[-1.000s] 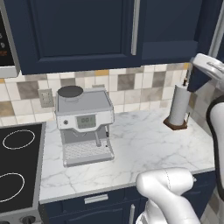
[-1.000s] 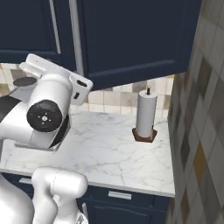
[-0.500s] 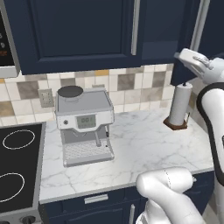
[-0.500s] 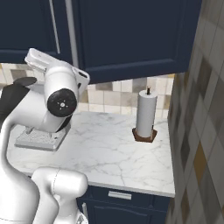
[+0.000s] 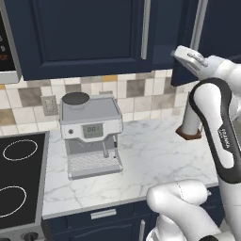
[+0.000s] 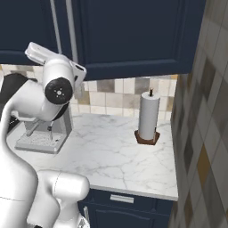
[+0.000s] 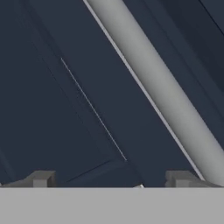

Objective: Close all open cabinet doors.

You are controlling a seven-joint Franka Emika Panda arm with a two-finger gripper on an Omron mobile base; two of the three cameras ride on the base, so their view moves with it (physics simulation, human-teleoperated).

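The arm is higher now than it was a moment ago. Its hand has moved left and a little up in front of the cabinet door (image 5: 200, 33) on the right. That door stands out a bit from the wall, so it looks open. The door to its left (image 5: 80, 35) looks flat and shut. I think the arm is already pushing the open door closed, and that push is not done yet.

The left base view shows the stove (image 5: 19, 183) on the left, then the coffee machine (image 5: 92, 134) on the white table (image 5: 150, 155), then the paper towel roll partly behind the arm. It shows the hand close to the door's silver handle (image 5: 200, 21).

The right base view shows the whole paper towel roll (image 6: 149, 116) standing near the tiled side wall (image 6: 205, 111). The big white arm joint hides part of the hand there.

The hand view is very close to the blue door (image 7: 65, 100). The handle (image 7: 162, 87) runs across it at a slant. The two fingers (image 7: 41, 178) sit apart and hold nothing, with the gripper (image 7: 109, 180) aimed at the door panel.
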